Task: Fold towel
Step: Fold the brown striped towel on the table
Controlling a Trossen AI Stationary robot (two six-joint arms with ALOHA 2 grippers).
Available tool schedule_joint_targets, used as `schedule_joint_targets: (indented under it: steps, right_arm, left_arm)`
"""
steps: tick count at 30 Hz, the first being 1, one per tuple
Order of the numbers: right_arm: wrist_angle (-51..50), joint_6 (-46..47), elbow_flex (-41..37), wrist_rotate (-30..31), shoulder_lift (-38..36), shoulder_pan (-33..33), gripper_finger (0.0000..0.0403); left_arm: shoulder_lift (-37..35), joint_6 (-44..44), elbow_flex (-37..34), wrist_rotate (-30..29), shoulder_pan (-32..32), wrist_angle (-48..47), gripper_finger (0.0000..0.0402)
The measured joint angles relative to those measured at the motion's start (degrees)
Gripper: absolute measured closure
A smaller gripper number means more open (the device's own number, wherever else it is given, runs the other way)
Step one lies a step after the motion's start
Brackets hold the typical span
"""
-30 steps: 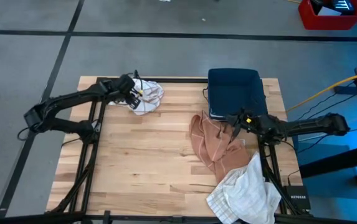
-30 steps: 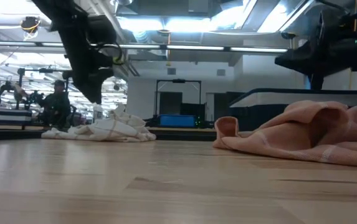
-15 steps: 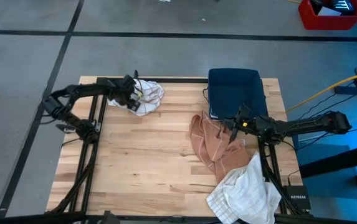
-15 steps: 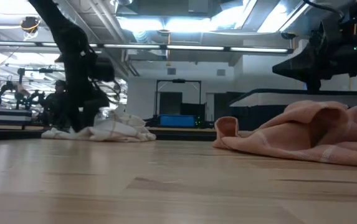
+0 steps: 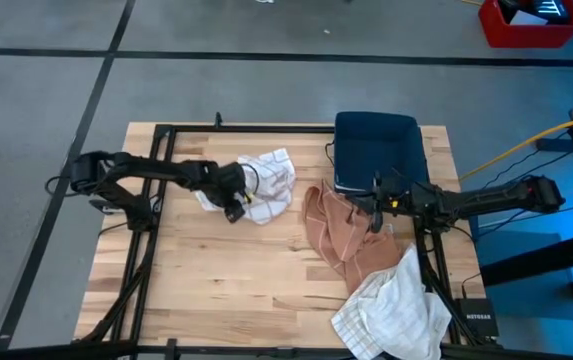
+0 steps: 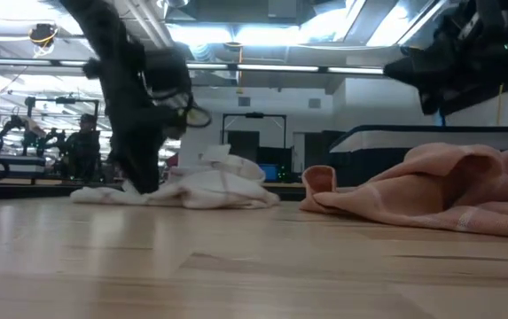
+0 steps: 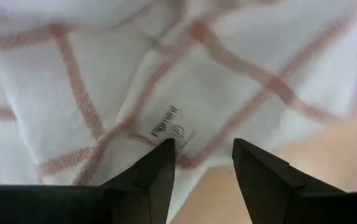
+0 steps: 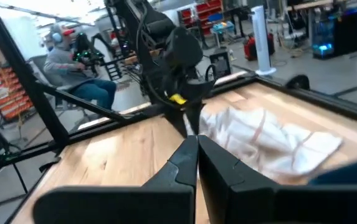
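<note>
White towel with red grid lines lies crumpled on wooden surface near far edge, toward middle. Left end effector at towel's near-left side, fingers parted around towel edge; grip uncertain. Sewn label on towel, writing unreadable. Right end effector clenched, empty, above peach cloth right of middle. Dark blue bin at far right corner. Second white cloth at near right corner. Seated person beyond surface.

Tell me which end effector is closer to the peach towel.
Right. The right end effector hovers at the peach towel's edge; the left end effector is farther off, at the white checked towel.
</note>
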Motion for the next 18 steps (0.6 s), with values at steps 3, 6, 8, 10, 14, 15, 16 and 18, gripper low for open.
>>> schedule_joint_targets:
  steps: [3, 6, 8, 10, 14, 15, 16, 18]
  right_arm:
    - [-1.2, -2.1, 2.3, 0.0, 2.0, 0.0, 0.0386]
    - [-2.0, -2.7, 3.9, 0.4, 4.2, -0.1, 0.0386]
    - [-2.4, -2.8, 4.5, 0.4, 5.5, -0.1, 0.0386]
    - [-2.4, -2.8, 4.5, 0.5, 7.1, -0.1, 0.0386]
    - [-2.4, -2.9, 4.5, 0.5, 10.9, -0.1, 0.0386]
    - [-2.4, -2.9, 4.5, 0.7, 11.9, -0.1, 0.0386]
    - [-2.5, -3.1, 4.5, 1.1, 12.9, -0.1, 0.0386]
    - [-2.1, -3.8, 4.5, 1.8, 14.8, -0.1, 0.0386]
  left_arm:
    - [-3.2, 0.8, 3.6, -2.5, -1.5, -7.3, 0.0249]
    - [-7.6, 1.5, 4.7, -7.9, -2.0, -10.6, 0.0249]
    - [-10.4, 2.6, 4.2, -9.3, -1.2, -10.0, 0.0249]
    - [-11.5, 2.8, 2.9, -9.0, 0.0, -10.1, 0.0249]
    - [-11.8, 6.8, -1.1, -8.5, 2.1, -7.4, 0.0249]
    - [-11.6, 9.0, -2.3, -7.7, 2.5, -6.0, 0.0249]
    - [-11.4, 10.8, -3.4, -6.5, 2.8, -4.6, 0.0249]
    - [-10.8, 13.7, -5.2, -3.8, 3.3, -1.9, 0.0249]
